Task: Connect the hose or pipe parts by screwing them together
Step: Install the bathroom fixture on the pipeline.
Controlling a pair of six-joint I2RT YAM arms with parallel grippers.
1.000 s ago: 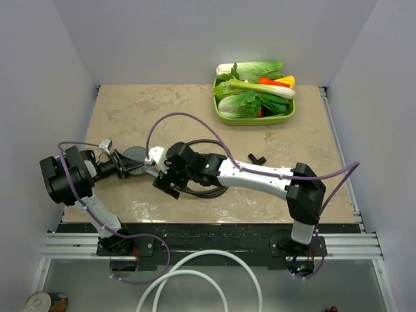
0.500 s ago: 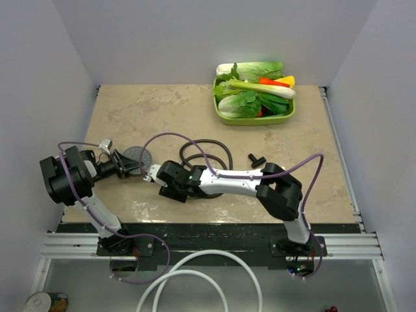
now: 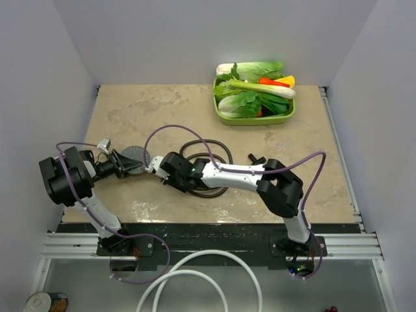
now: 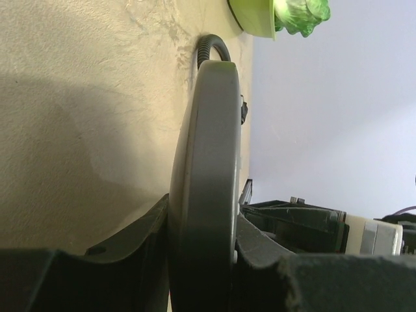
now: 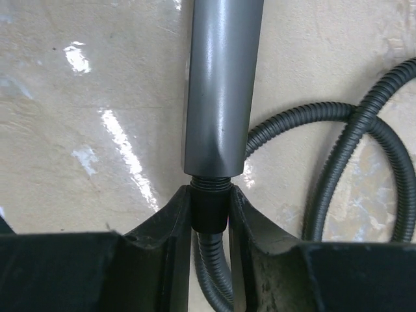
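Observation:
The dark grey shower head [image 3: 135, 156] is held flat at the table's left, and my left gripper [image 3: 123, 164] is shut on its round disc. In the left wrist view the disc's rim [image 4: 208, 162] sits clamped between the left gripper's [image 4: 203, 227] jaws. The handle [image 5: 221, 84] points toward my right gripper [image 5: 209, 211], which is shut on the black nut [image 5: 209, 201] of the hose at the handle's threaded end. The black hose [image 3: 208, 153] lies coiled behind the right gripper [image 3: 164, 173]. The small T-shaped fitting [image 3: 257, 158] lies apart to the right.
A green tray [image 3: 224, 118] of vegetables stands at the back right. A purple cable [image 3: 169, 127] arcs over the right arm. A thick white hose [image 3: 195, 279] and a can [image 3: 45, 302] lie below the table's front edge. Walls close in on three sides.
My right gripper has closed from wide open onto the hose nut at the handle's end, and the right arm has drawn in toward the left. The left gripper has held still.

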